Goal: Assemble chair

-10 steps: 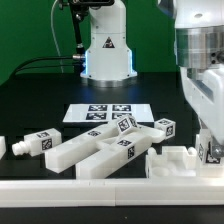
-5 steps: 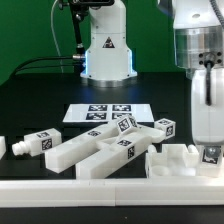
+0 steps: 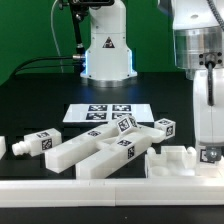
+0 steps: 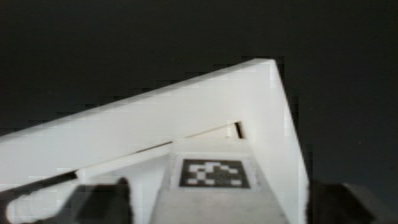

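since a second ago the gripper (image 4: 226, 205) has straightened and spread, jaws astride the tagged chair piece by the seat frame (image 3: 175, 160) on the surface (image 3: 40, 110) at the exterior view's right; rising crooked could snag it.

We can read no words, brand names or numbers anywhere. The one sign we make out is a black warning triangle (image 3: 108, 44) on the white robot base (image 3: 107, 60) in the exterior view; its inner symbol is too small to tell. Otherwise we see only black-and-white square tags, blocky patterns without letters. Several are on the marker board (image 3: 68, 116), and there is one each on the long bar (image 3: 105, 152), the small cube (image 3: 165, 127) and the chair piece at the gripper. In the wrist view one such tag (image 4: 215, 173) sits on a white chair piece (image 4: 160, 130).
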